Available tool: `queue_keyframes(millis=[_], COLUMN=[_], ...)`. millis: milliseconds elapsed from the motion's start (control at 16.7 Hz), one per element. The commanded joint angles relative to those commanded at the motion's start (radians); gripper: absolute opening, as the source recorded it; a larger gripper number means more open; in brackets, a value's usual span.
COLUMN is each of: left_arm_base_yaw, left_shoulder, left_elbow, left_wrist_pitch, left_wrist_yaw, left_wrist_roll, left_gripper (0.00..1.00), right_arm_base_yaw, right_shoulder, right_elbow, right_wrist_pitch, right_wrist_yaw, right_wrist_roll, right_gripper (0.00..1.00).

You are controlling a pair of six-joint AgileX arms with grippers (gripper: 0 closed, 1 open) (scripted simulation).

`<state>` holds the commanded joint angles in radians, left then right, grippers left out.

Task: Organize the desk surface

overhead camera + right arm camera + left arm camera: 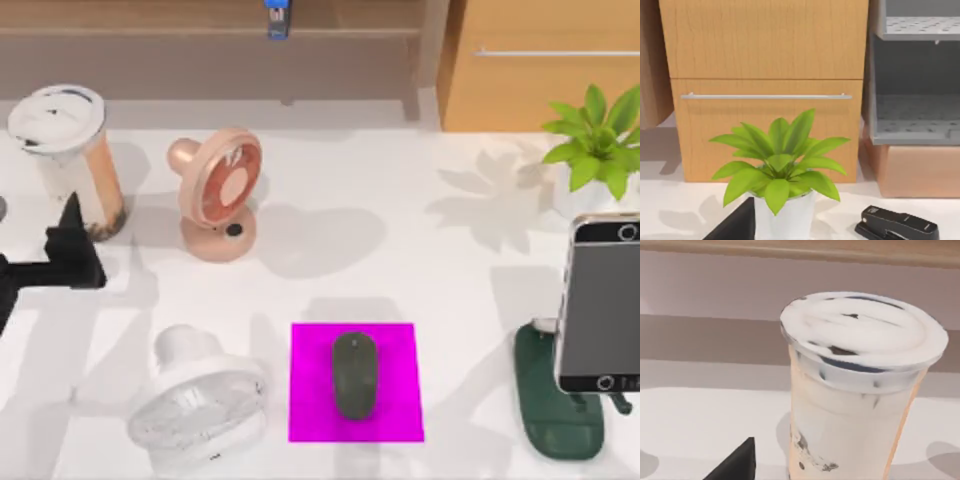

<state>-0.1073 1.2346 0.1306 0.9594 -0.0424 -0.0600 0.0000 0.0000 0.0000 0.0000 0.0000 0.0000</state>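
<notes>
The desk surface [400, 250] is a broad white tabletop. At its left edge my left gripper [70, 235] hangs just in front of a tall milky drink cup [65, 150] with a white lid, seen close up in the left wrist view as cup [855, 390] beside a black part of the gripper [735, 465]. A black part of my right gripper [735, 225] shows in the right wrist view, near a potted green plant [782, 170]. A dark mouse [355, 375] lies on a magenta mat [310, 400].
A pink fan [220, 195] stands mid-left and a white fan [195, 400] front left. A phone [600, 300] leans on a green stand [560, 420] at the right, behind it the plant [600, 140]. Wooden shelf [200, 45] and cabinet [540, 60] line the back. A black stapler [897, 225] lies by the plant.
</notes>
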Motion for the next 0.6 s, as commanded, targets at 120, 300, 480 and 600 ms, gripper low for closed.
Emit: queue_keyframes(millis=[120, 300, 480, 600], left_arm_base_yaw=[-0.004, -0.01, -0.011, -0.009], left_shoulder=[0.205, 0.476, 0.676, 0.758], left_elbow=[0.046, 0.121, 0.196, 0.239], left_wrist_pitch=[0.145, 0.334, 0.479, 0.544], left_wrist_yaw=[-0.008, -0.016, -0.021, -0.023], left_wrist_roll=[0.012, 0.033, 0.048, 0.053], left_gripper=[1.0, 1.0, 1.0, 1.0], right_arm_base_yaw=[0.0, 0.0, 0.0, 0.0], right_shoulder=[0.0, 0.0, 0.0, 0.0], right_elbow=[0.0, 0.0, 0.0, 0.0], right_wrist_pitch=[0.0, 0.0, 0.0, 0.0], right_wrist_yaw=[0.0, 0.0, 0.0, 0.0], right_wrist_roll=[0.0, 0.0, 0.0, 0.0], right_gripper=[1.0, 1.0, 1.0, 1.0])
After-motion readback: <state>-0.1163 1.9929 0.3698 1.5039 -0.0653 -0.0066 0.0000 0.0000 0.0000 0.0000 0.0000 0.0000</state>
